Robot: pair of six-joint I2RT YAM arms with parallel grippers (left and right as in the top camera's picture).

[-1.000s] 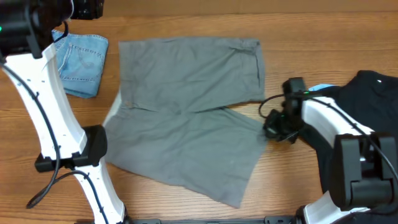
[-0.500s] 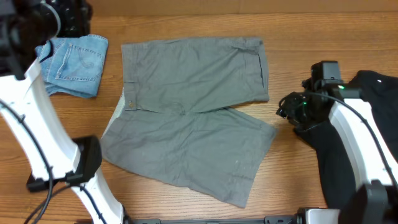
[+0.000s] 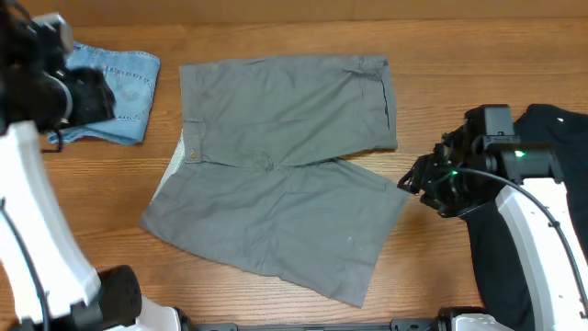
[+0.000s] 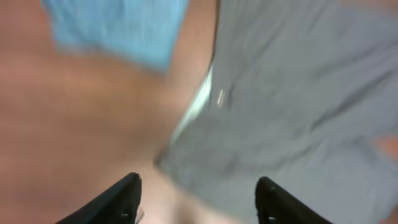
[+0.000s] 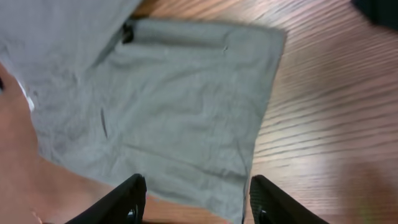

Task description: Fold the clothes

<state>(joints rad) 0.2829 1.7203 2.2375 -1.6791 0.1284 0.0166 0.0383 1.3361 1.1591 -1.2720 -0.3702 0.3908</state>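
Lying flat at the middle of the bench (image 3: 441, 37), the grey-olive shorts (image 3: 276, 175) are spread open, waistband toward 9 o'clock, legs toward 3 o'clock. The left hand (image 4: 196, 199) hangs by the denim garment (image 3: 129, 87) at 10 o'clock, its fingers spread with nothing between them. The right hand (image 5: 196, 198) hovers at 3 o'clock, just off the lower leg's hem and beside the black garment (image 3: 560, 147), fingers likewise apart.
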